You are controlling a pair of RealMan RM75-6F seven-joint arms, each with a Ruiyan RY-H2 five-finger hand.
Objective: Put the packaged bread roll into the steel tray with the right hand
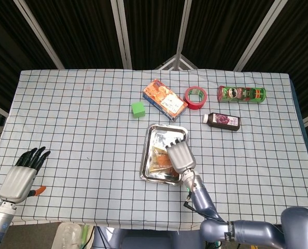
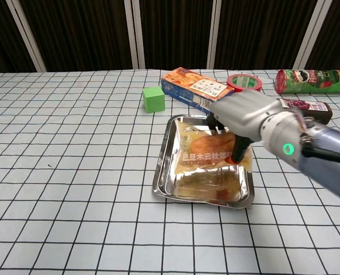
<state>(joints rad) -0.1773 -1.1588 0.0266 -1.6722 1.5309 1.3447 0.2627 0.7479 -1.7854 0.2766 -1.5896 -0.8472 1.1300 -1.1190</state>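
Observation:
My right hand point(image 1: 179, 155) point(image 2: 242, 120) grips the packaged bread roll point(image 2: 208, 150) point(image 1: 159, 155) and holds it just above the middle of the steel tray point(image 1: 155, 133) point(image 2: 165, 172). The clear wrapper with its orange-brown roll hangs left of and below the hand, and its reflection shows in the tray's floor. Whether the packet touches the tray, I cannot tell. My left hand point(image 1: 23, 173) hovers at the table's near left corner, its fingers spread and holding nothing; the chest view does not show it.
Behind the tray stand a green cube point(image 1: 138, 109) point(image 2: 153, 98), an orange-and-blue box point(image 1: 165, 99) point(image 2: 196, 89) and a red tape roll point(image 1: 196, 97) point(image 2: 244, 82). A dark bottle point(image 1: 222, 121) point(image 2: 310, 109) and a green chip can point(image 1: 241, 94) point(image 2: 313, 81) lie at the right.

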